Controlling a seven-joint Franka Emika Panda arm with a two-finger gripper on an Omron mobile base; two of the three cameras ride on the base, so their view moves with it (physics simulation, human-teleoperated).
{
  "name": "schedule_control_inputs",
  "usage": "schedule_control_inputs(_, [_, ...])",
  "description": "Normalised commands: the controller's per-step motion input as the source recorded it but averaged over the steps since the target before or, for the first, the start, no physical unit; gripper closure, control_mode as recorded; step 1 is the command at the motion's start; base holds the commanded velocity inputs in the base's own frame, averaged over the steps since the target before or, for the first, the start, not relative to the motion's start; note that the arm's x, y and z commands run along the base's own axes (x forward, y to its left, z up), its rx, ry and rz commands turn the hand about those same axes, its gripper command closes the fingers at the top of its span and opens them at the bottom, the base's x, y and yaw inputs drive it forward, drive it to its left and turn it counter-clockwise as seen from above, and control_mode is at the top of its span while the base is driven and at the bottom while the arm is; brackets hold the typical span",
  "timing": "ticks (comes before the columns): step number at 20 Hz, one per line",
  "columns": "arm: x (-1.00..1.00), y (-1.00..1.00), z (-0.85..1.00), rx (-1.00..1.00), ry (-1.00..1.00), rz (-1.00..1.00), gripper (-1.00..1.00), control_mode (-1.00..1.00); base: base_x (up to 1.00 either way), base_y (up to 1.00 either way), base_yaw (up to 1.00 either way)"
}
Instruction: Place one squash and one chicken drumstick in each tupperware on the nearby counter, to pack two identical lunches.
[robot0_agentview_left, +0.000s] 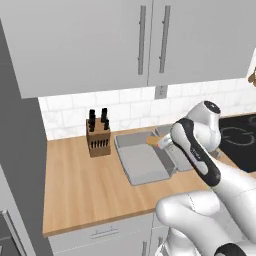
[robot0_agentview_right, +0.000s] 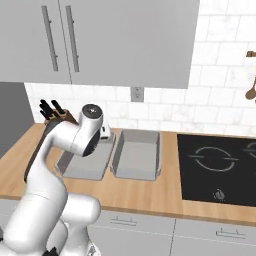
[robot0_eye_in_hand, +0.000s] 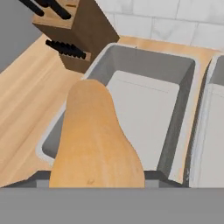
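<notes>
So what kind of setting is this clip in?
A rendered home kitchen, by the look of it: a wooden counter under grey wall cabinets, a knife block against the tiled wall, and a black cooktop set into the counter.

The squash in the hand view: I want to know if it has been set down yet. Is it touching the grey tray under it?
Cannot tell. In the hand view the tan squash overlaps the left tray, hiding any contact or gap beneath.

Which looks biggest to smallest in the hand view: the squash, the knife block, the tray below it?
1. Left tupperware
2. Tan squash, though it only looms large because it is near the camera
3. Knife block, partly cut off
</notes>
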Motion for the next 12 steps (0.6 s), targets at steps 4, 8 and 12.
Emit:
schedule_control_inputs(4, [0.9, 0.23, -0.59, 0.01, 0.09, 0.07, 1.0, -1.0, 0.0, 0.0, 0.0])
schedule_control_inputs(8, [0.74, 0.06, -0.56, 0.0, 0.02, 0.07, 1.0, -1.0, 0.0, 0.0, 0.0])
schedule_control_inputs(12, [0.54, 0.0, -0.63, 0.0, 0.0, 0.07, 1.0, -1.0, 0.0, 0.0, 0.0])
